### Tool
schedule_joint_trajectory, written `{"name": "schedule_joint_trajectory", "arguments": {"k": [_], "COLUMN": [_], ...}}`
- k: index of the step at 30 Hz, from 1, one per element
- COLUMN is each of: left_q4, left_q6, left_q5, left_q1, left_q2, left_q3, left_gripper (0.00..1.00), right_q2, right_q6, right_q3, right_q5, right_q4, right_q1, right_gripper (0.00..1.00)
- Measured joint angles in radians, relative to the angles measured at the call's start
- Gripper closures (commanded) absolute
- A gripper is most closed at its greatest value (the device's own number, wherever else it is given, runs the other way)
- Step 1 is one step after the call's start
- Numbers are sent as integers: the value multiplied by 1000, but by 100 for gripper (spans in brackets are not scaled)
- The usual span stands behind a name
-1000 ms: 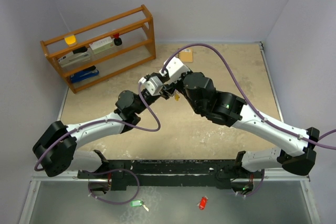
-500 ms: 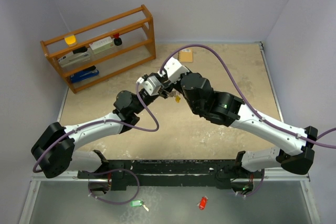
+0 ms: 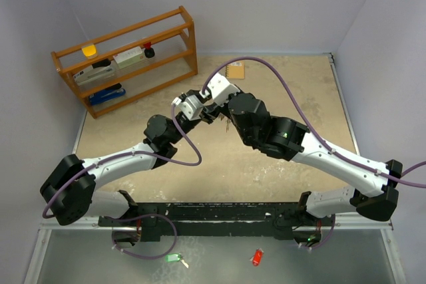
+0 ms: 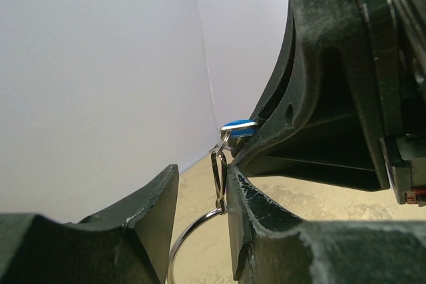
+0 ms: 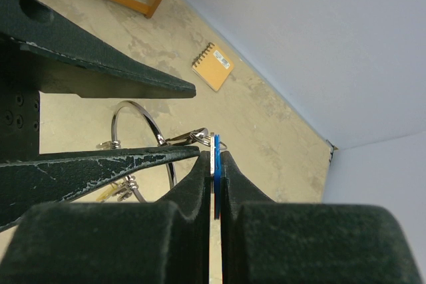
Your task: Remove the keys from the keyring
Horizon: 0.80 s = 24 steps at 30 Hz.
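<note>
Sandy tabletop (image 3: 266, 184) lies below, the orange notebook (image 3: 235, 71) at 1 o'clock from where your arms meet. Your right gripper (image 5: 214, 155) is clamped on the blue tag (image 4: 238, 126), linked to the keyring (image 5: 131, 102) at its 9 o'clock. Your left gripper (image 4: 201, 177) has its fingers narrowly apart with that ring in the gap; whether they grip it, you cannot tell.

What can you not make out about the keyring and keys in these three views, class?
Top external: thin silver wire keyring hidden where left claw and right claw meet.
Left wrist: blue plastic key tag mostly behind the right claw's finger.
Right wrist: small silver keys partly behind the left claw's finger; count unclear.
</note>
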Motion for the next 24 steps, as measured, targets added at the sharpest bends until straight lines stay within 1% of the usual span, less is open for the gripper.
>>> {"name": "schedule_joint_trajectory", "arguments": {"k": [10, 14, 18, 24], "left_q4": [1, -29, -60, -62], "left_q6": [0, -14, -15, -14], "left_q5": [42, 127, 183, 184], "left_q1": [8, 2, -1, 0], "left_q2": [7, 11, 22, 22], "left_q3": [0, 2, 19, 21], "left_gripper": [61, 60, 60, 63], "right_q2": [-2, -2, -1, -1], "right_q6": [-3, -11, -12, -13], "right_q3": [0, 0, 2, 2], "right_q5": [5, -1, -6, -6], "right_q4": [-22, -13, -15, -14], "right_q1": [3, 5, 17, 19], "right_gripper": [100, 100, 100, 100]}}
